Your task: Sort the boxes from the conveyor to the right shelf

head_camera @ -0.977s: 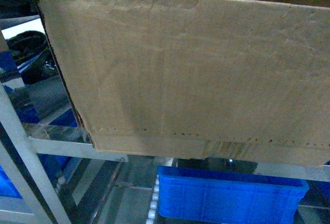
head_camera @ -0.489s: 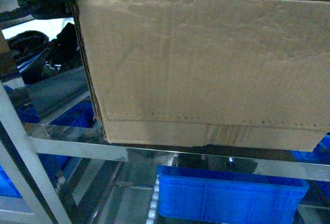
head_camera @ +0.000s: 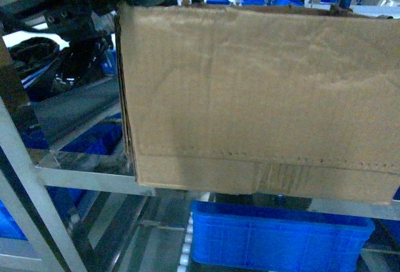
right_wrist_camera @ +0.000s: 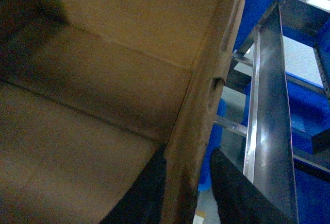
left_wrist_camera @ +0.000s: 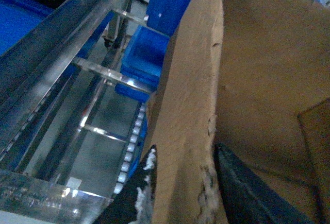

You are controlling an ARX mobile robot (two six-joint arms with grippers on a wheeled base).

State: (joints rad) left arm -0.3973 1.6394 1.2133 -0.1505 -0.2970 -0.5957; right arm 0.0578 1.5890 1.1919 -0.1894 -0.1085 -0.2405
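One of the boxes (head_camera: pixel 262 97), large brown cardboard with a perforated line near its base, fills most of the head view, its bottom edge level with the shelf's (head_camera: pixel 87 179) front steel rail. In the left wrist view my left gripper (left_wrist_camera: pixel 183 188) is shut on the box's ragged left wall (left_wrist_camera: pixel 191 105), one black finger outside, one inside. In the right wrist view my right gripper (right_wrist_camera: pixel 188 188) straddles the right wall (right_wrist_camera: pixel 206 100), inner finger on the cardboard, outer finger close beside it. The conveyor is out of view.
A blue bin (head_camera: pixel 275 241) sits on the tier under the box. White roller tracks (left_wrist_camera: pixel 131 141) and more blue bins (left_wrist_camera: pixel 149 54) lie below left. A steel rail (right_wrist_camera: pixel 268 105) runs close along the box's right side. A slanted steel post (head_camera: pixel 22 178) stands at the left.
The box has shifted right and lower in the head view and looks smaller. Its top edge has dropped, uncovering the dark left arm and the background bins.
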